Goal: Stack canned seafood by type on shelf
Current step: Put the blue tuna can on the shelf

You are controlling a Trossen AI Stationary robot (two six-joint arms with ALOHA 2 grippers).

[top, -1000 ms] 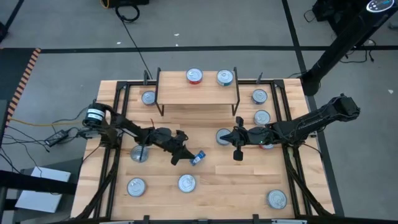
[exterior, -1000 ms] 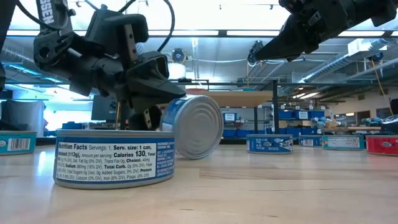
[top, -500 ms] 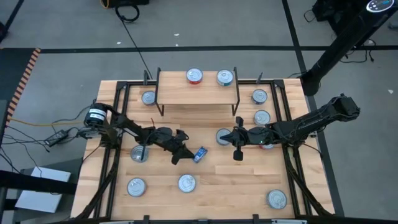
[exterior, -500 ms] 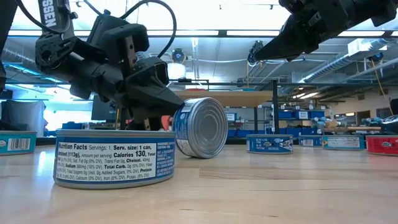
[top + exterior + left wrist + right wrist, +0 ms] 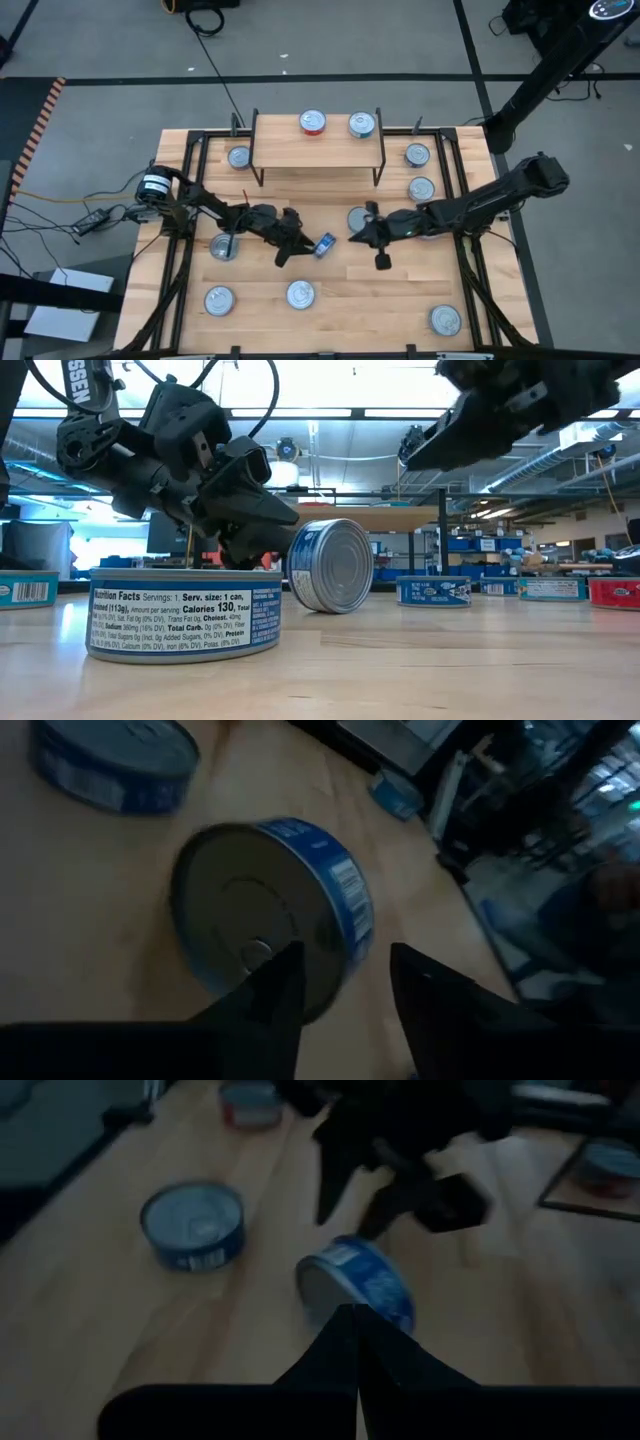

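Blue tin point(image 5: 325, 245) on edge mid-table, just off left gripper point(image 5: 303, 243), fingers apart, not clamping. Right gripper point(image 5: 352, 237) close by, fingers together, empty.

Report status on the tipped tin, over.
Left tool open, beside blue tin. Tin on edge, free. Right tool shut, close by. Shelf holds two tins.

a blue-labelled tin point(image 5: 325, 245) stands on its edge mid-worktop, silver face sideways. two tins, one red point(image 5: 313, 122) and one teal point(image 5: 361, 125), sit upright on the shelf point(image 5: 300, 150). other tins lie flat, scattered about the worktop point(image 5: 400, 290).
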